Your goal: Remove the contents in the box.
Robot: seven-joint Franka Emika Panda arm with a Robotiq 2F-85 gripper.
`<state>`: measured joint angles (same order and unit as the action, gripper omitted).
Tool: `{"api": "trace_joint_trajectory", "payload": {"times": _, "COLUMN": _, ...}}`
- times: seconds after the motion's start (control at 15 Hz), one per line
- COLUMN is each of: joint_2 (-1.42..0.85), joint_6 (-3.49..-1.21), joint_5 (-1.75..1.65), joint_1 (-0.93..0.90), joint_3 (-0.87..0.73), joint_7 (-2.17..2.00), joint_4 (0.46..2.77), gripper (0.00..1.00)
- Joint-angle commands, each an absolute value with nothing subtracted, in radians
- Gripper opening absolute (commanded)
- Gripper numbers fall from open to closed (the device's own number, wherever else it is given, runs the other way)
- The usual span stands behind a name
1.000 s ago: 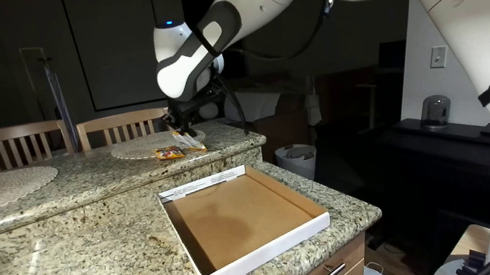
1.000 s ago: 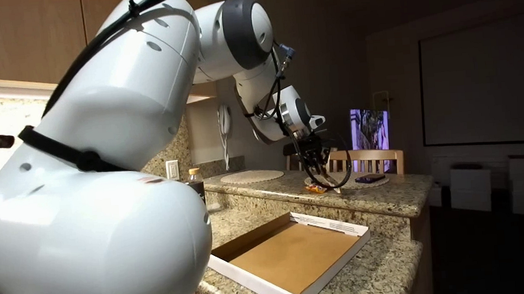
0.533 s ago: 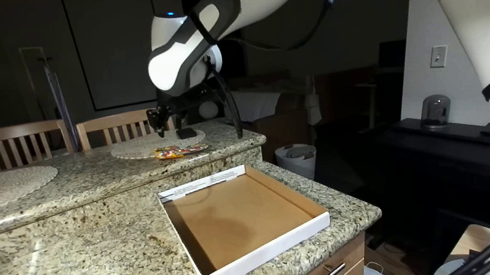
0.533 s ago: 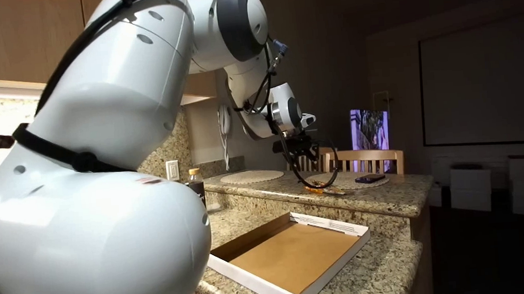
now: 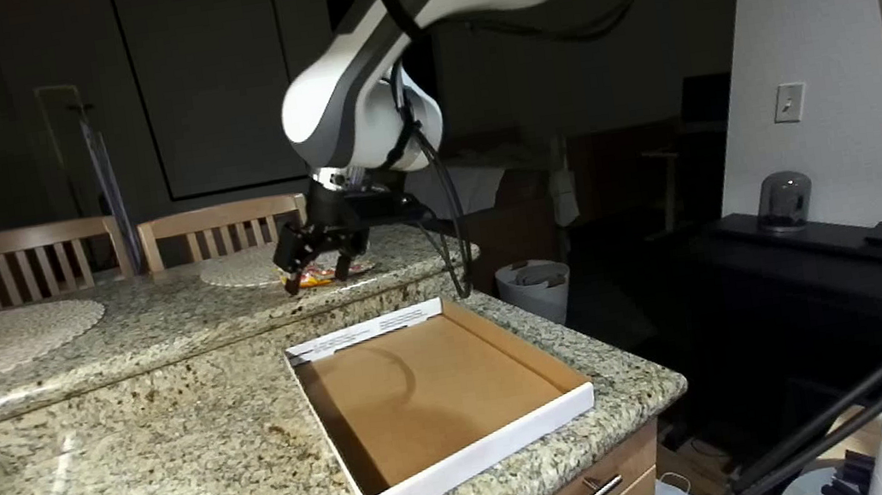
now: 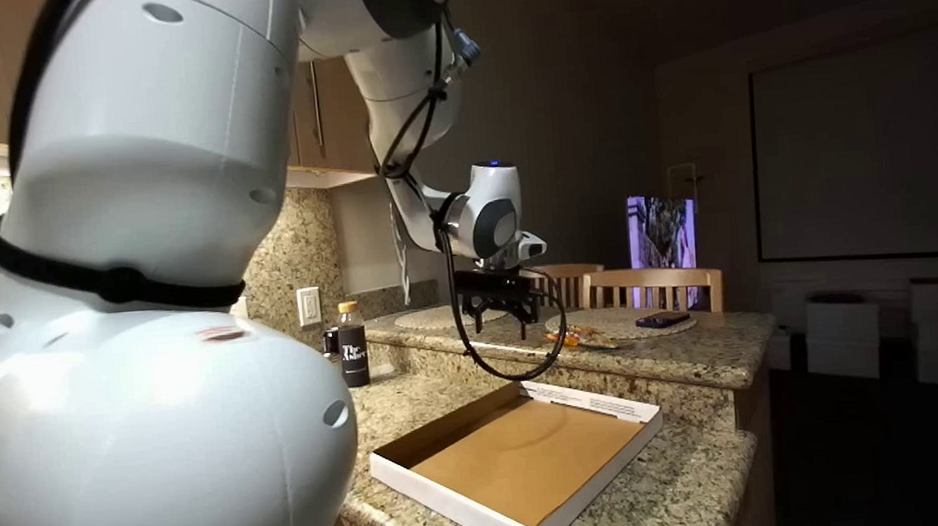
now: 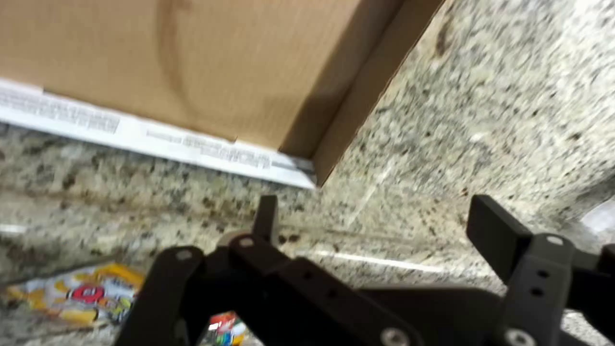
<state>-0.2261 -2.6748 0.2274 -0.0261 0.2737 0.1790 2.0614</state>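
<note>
The gripper (image 7: 375,206), its jaws spread wide, is positioned above the near edge of the raised granite counter (image 6: 682,355). On it, at the near rim of a woven placemat (image 5: 241,267), the yellow-orange snack packets (image 6: 585,337) are laid; the shallow cardboard box (image 5: 442,377) is set nearer, on the lower counter (image 5: 178,466).

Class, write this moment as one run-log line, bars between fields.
snack packets: on raised counter | box: on lower counter, nothing visible inside | jaws: open, holding nothing | status: removal appears done

Free way down into the box (image 5: 441,368); low walls (image 5: 479,456) around.
</note>
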Motion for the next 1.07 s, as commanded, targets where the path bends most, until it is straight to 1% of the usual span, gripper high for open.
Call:
{"api": "trace_joint_trajectory", "payload": {"times": 0.0, "joint_2": -0.049, "joint_6": -2.603, "joint_5": 0.404, "joint_1": 0.000, "joint_3": 0.277, "joint_7": 0.275, "joint_4": 2.289, "gripper": 1.00}}
{"api": "trace_joint_trajectory", "payload": {"times": 0.27, "joint_2": 0.094, "joint_6": -2.469, "joint_5": 0.341, "joint_1": -0.038, "joint_3": 0.184, "joint_7": 0.173, "joint_4": 2.380, "gripper": 1.00}}
{"api": "trace_joint_trajectory", "payload": {"times": 0.53, "joint_2": 0.224, "joint_6": -2.349, "joint_5": 0.178, "joint_1": -0.060, "joint_3": 0.156, "joint_7": 0.073, "joint_4": 2.427, "gripper": 1.00}}
{"api": "trace_joint_trajectory", "payload": {"times": 0.8, "joint_2": 0.279, "joint_6": -2.219, "joint_5": 0.034, "joint_1": -0.065, "joint_3": 0.158, "joint_7": -0.006, "joint_4": 2.484, "gripper": 1.00}}
{"api": "trace_joint_trajectory", "payload": {"times": 1.0, "joint_2": 0.253, "joint_6": -2.228, "joint_5": 0.032, "joint_1": -0.069, "joint_3": 0.119, "joint_7": 0.084, "joint_4": 2.556, "gripper": 1.00}}
